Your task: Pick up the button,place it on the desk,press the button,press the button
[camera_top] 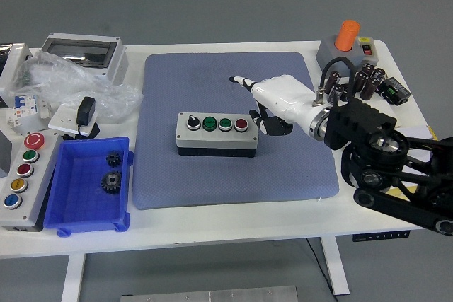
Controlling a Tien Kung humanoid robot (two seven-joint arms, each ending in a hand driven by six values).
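Head view, from the left edge: a grey control box (23, 178) with a column of coloured buttons lies flat at the table's near left corner, touching a blue bin (90, 185) that holds two dark gears (111, 172). Behind them sit a crumpled clear plastic bag (67, 83), a grey enclosure with a clear lid (81, 53), and a black plug on a white plate (83, 114).

A blue-grey mat (212, 175) covers the middle of the white table (212, 221). The button box (216, 133) rests flat on that mat, a little left of its centre, with one black-and-white knob, two green buttons and a red button in a row on top.

My right hand (272, 97) hangs over the mat just behind and to the right of the button box, clear of it. Its white index finger (244, 81) points out toward the left while the other fingers are curled under the palm; it grasps nothing. My black forearm (382, 153) comes in from the lower right.

Further right, near the far corner, a grey block with an orange knob (347, 44) stands beside a cluster of dark cylinders (364, 83), with a white switch plate (379, 112) in front of them.
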